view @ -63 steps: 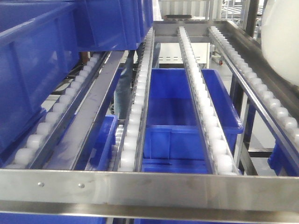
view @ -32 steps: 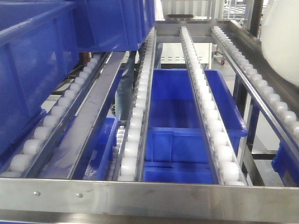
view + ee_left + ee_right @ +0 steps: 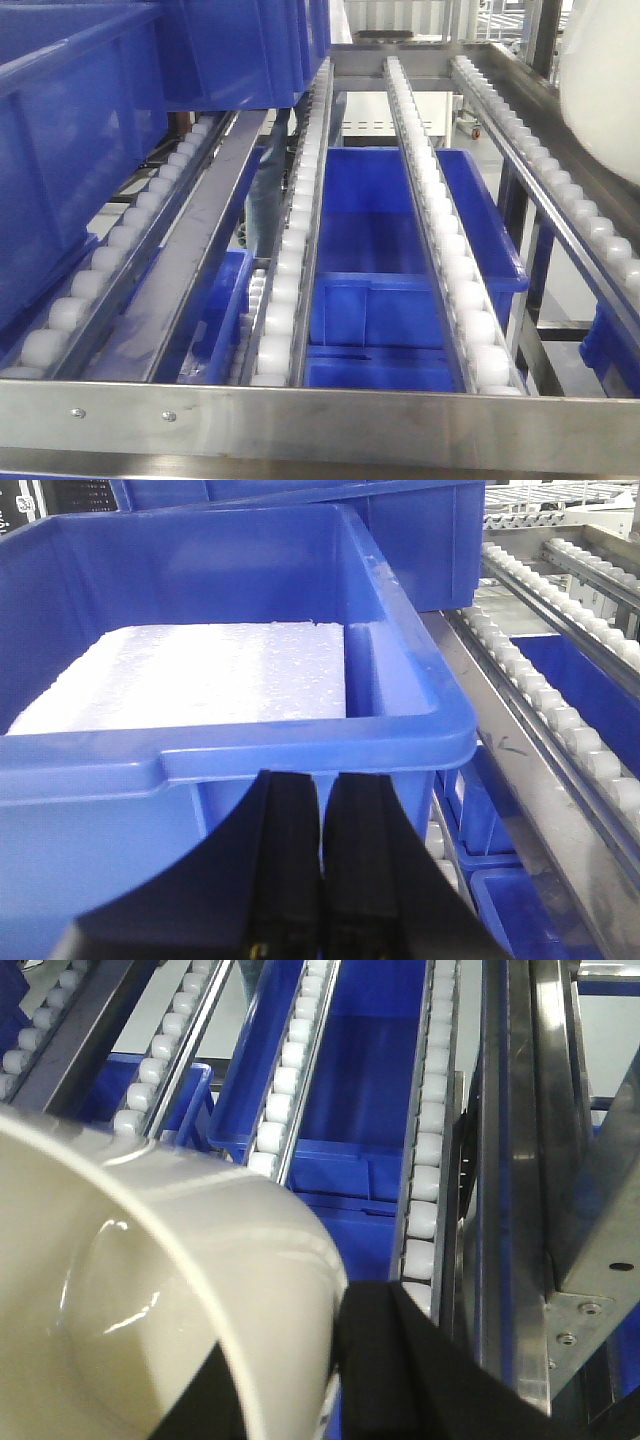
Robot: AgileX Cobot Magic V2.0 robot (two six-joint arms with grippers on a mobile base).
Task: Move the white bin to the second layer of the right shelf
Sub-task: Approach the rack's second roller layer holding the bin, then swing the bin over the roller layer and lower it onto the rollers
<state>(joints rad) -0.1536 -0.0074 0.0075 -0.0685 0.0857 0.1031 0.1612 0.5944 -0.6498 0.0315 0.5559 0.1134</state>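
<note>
Setting: a stainless-steel flow rack fills the front view; the right shelf second layer (image 3: 430, 200) runs from the riveted front crossbar (image 3: 320, 420) at the bottom edge up to the back rail at top centre, as sloping tracks of small white rollers.
Change since earlier: against the frame of a second ago the crossbar sits lower in the picture and more of the near rollers shows; against half a second ago almost nothing differs, and the white bin keeps its place at the upper right edge.
White bin: the white bin (image 3: 605, 85) is a glossy cream mass at the upper right of the front view, above the rightmost roller track (image 3: 560, 190); in the right wrist view it fills the lower left (image 3: 150, 1310), above the tracks.
Right gripper: the right gripper (image 3: 300, 1380) has dark fingers on either side of the bin's wall, pinching it at the bottom of the frame.
Left gripper: the left gripper (image 3: 320, 880) shows two black fingers pressed together with only a thin seam, holding nothing, just before the rim of a blue crate (image 3: 250, 740) that holds a white foam slab (image 3: 200, 675).
Open room: the two middle tracks are bare from crossbar to back rail; a lower blue crate (image 3: 390, 250) shows through the gap between them.
Edges: blue crates (image 3: 90, 130) occupy the upper left tracks.
</note>
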